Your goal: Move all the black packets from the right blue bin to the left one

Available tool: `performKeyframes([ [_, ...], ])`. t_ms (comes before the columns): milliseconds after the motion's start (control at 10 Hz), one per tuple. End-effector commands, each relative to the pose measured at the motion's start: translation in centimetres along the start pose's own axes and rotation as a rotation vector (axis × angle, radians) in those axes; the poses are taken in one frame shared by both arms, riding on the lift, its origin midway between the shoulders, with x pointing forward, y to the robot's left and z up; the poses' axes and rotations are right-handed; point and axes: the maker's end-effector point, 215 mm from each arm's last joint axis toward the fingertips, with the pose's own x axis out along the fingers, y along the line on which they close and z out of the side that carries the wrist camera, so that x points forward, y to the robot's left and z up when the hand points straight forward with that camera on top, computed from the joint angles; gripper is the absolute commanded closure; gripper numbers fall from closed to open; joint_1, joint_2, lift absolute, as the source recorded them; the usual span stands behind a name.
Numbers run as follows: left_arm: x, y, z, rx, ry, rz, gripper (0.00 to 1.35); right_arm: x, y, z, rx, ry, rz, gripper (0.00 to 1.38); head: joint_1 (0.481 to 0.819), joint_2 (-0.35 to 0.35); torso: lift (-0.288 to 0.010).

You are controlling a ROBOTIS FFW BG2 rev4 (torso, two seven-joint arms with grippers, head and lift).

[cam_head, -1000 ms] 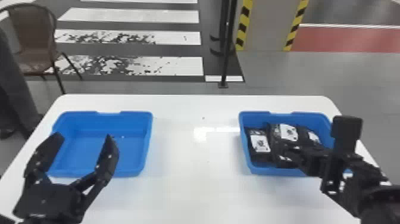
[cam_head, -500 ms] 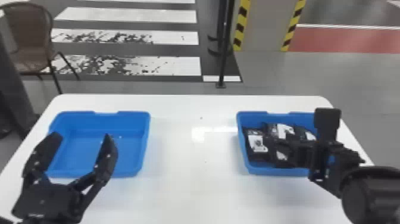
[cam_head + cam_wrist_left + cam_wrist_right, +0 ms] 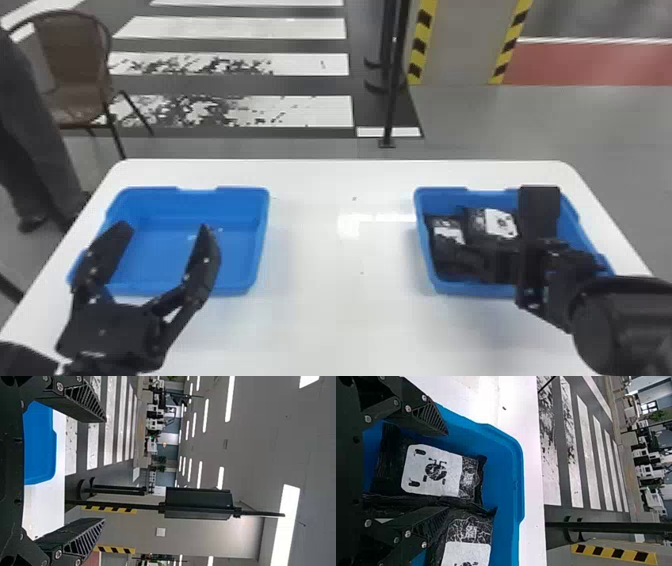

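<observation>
Two white-labelled black packets (image 3: 501, 223) are showing clearly in the right blue bin (image 3: 510, 475), and the left-hand packet (image 3: 431, 471) is lying between the fingers of my right gripper (image 3: 448, 471), by far the nearer hand, and reaching a little past their tips. Its long axis is running roughly away from my body, much as those fingers are pointing, so its long sides are facing the pads. One finger is hanging towards the bin's left wall, the other over the seam where the neighbouring packet (image 3: 468, 546) is lying close. I am holding nothing in this claw: its fingers are standing wide apart, spanning about the packet's width, and whether either is touching the wrapping I cannot tell. I am judging this as lining up a pick, with the left blue bin (image 3: 150, 240) holding no packet. The coming move is calling for easing down and closing on that left-hand packet alone; the seam-side finger is risking a snag on its neighbour. Meanwhile my left gripper (image 3: 164, 229) is hanging over the left bin, spread and empty
</observation>
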Motion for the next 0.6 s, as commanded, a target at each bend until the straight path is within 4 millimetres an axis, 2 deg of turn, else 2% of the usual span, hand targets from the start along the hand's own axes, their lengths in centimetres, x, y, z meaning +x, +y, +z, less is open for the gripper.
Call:
performKeyframes([
  [0,0.1,0.0,-0.1,-0.001,0.001,0.0,0.15,0.9,0.2,-0.5,-0.003,0.022,0.006,0.39,0.695,0.005,-0.14],
  [100,0.1,0.0,-0.1,-0.001,0.001,-0.001,0.15,1.4,0.7,-0.8,-0.002,0.035,0.018,0.4,0.695,0.009,-0.14],
  [300,0.0,0.0,-0.2,-0.002,0.001,-0.001,0.15,1.8,1.2,-2.0,0.012,0.085,0.032,0.55,0.695,0.017,-0.14],
  [400,0.0,0.1,-0.1,-0.003,-0.001,0.001,0.15,1.7,1.4,-2.5,0.011,0.104,0.034,0.7,0.695,0.023,-0.14],
  [500,-0.1,0.1,-0.2,-0.006,-0.002,0.001,0.15,1.5,1.8,-2.4,0.015,0.099,0.044,1.03,0.695,0.026,-0.14],
])
